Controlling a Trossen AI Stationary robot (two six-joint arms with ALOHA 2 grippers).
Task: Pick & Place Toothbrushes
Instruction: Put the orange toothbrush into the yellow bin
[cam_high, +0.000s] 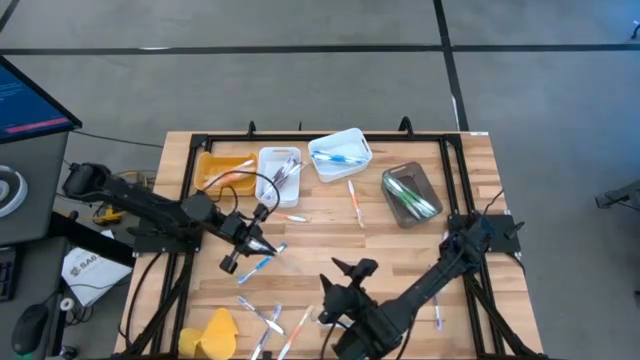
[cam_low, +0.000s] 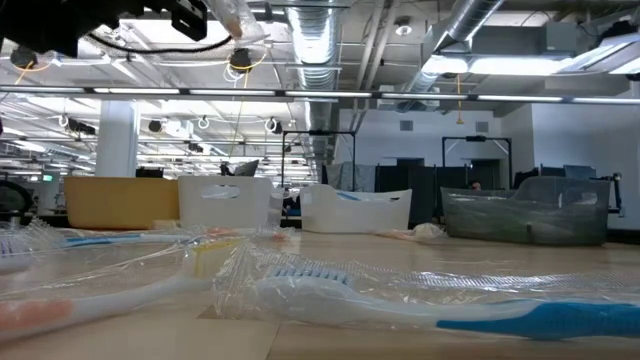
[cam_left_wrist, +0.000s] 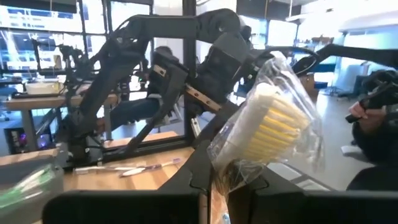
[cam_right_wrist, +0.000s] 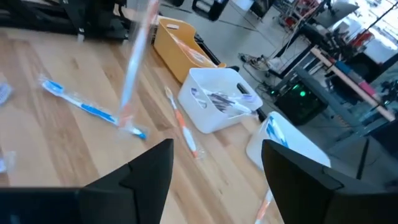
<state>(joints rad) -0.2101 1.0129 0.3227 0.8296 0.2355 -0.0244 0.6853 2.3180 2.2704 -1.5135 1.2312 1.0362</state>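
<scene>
Up close, left end effector pinching wrapped toothbrush

toothbrushes: thin, wrapped in clear plastic, scattered flat on the worktop | one blue lay near the middle | one orange lay beside the bins | others lay inside the bins

My left dark two-finger tool hangs raised over the worktop's middle-left, fingers pinched tight. My right dark two-finger tool hovers near the front edge, fingers spread wide.
</scene>
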